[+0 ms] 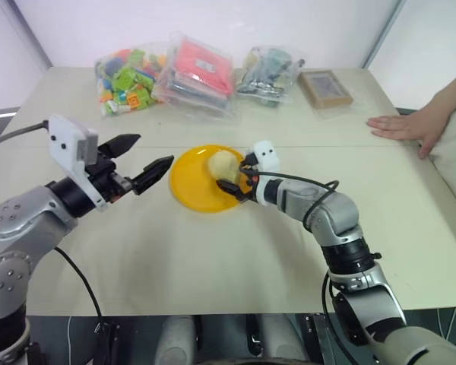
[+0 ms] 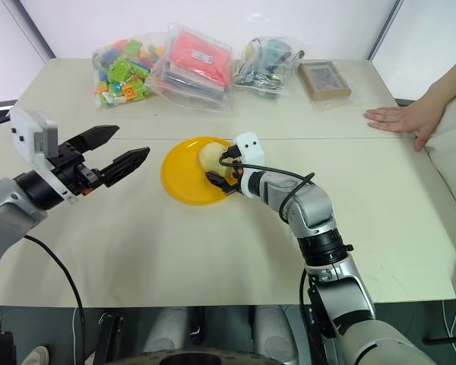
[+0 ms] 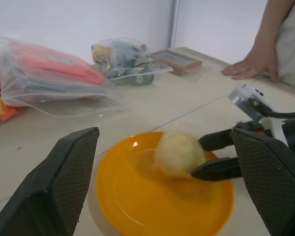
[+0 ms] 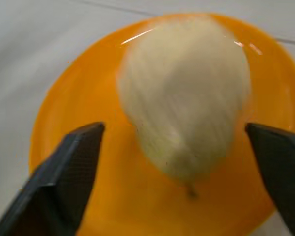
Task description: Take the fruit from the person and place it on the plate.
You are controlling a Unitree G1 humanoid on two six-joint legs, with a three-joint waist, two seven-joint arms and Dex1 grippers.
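On your left, the left gripper (image 1: 142, 163) hangs above the table (image 1: 213, 258), well apart from the plate (image 1: 190, 186), its two black fingers spread wide with nothing between them. It points across toward the middle of the table.

Moving toward the centre, you have the yellow plate lying flat on the tabletop, and the fruit (image 1: 223, 165) sits on it, on the side nearer the right arm. In the right wrist view the fruit (image 4: 184, 93) looks blurred, with its narrower stem end turned toward the camera.

The right gripper (image 1: 238, 174) reaches over the plate's rim with its fingers parted on either side of the fruit. In the right wrist view you can see a gap of yellow plate between each finger and the fruit, so the fingers do not pinch it.

Behind the plate, along the far edge of the table, lie clear bags of coloured toys (image 1: 171, 76) and a small flat box (image 1: 325, 87).

On your far right, the person's hand (image 1: 403, 125) rests palm down on the table, well apart from the plate.
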